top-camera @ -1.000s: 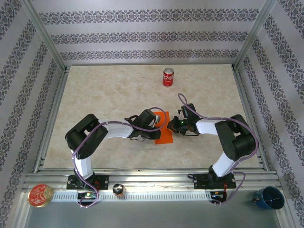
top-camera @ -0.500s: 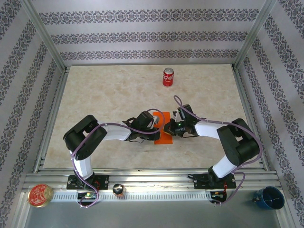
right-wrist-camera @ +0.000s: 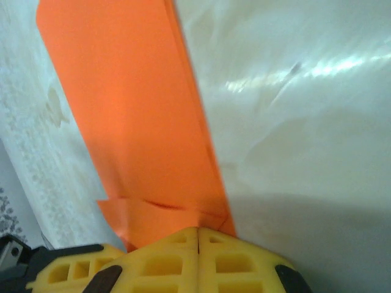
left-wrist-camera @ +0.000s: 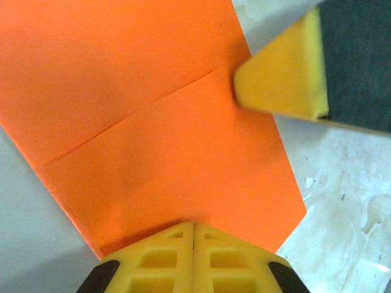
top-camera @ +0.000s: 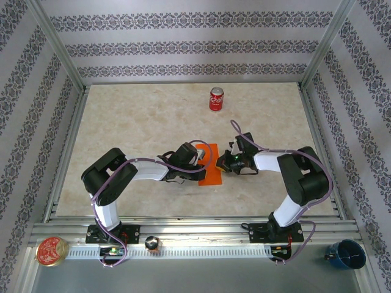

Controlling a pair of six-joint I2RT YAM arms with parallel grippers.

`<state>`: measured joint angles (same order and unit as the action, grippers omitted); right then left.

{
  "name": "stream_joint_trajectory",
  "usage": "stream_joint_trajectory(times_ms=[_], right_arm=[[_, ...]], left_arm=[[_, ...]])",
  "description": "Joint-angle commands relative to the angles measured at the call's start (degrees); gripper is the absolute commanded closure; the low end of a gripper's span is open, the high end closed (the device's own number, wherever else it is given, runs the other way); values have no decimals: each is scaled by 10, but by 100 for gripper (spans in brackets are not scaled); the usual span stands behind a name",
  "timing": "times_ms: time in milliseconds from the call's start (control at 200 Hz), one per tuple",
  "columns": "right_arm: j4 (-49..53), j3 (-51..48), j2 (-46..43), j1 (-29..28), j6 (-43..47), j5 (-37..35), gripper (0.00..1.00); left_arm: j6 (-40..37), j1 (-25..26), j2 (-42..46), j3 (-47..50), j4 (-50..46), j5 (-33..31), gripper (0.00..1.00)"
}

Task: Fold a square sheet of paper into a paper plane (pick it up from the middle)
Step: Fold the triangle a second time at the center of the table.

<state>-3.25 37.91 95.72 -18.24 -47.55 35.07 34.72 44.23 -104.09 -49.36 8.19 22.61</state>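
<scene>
The orange paper [top-camera: 211, 166], folded to a narrow strip with a crease across it, lies flat in the middle of the table [top-camera: 134, 122]. The left tool [left-wrist-camera: 193, 231] has its fingers pressed together, tip on the paper's left side. The right tool [right-wrist-camera: 198, 235], also pressed together, touches the right edge. A red can [top-camera: 216, 99] stands far behind.

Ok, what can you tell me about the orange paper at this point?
The paper is thin, plain and bright orange, folded into a narrow strip with a straight crease across it. It lies flat on the table, between the two arms. The shut left claw meets one edge and the shut right claw meets the opposite one.
</scene>
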Motion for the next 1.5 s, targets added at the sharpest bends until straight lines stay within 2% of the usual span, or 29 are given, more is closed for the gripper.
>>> stream_joint_trajectory(times_ms=[0, 190, 350, 585, 869, 999, 1094, 1259, 1494], right_arm=[[13, 17, 3, 16, 11, -15, 100], [3, 29, -28, -11, 14, -6, 100], [-3, 35, 19, -25, 13, 1, 100], [27, 28, 49, -14, 15, -48, 100], [20, 9, 49, -19, 9, -54, 100], [17, 7, 48, -21, 4, -55, 100], [17, 7, 48, -22, 3, -55, 100], [13, 2, 44, -22, -1, -57, 100], [14, 0, 43, -22, -1, -55, 100]], left_arm=[[-14, -4, -9, 18, -84, -17, 100], [-12, -4, -9, 17, -79, -13, 100], [-16, -4, -10, 12, -86, -10, 100], [-15, -4, 4, 13, -86, -8, 100], [62, -4, 68, -24, -63, 25, 100], [106, -3, 45, -38, -16, 56, 100], [122, -3, 13, -56, -15, 63, 100], [137, 1, -27, -89, -38, 37, 100], [140, 2, -57, -117, -37, 33, 100]])
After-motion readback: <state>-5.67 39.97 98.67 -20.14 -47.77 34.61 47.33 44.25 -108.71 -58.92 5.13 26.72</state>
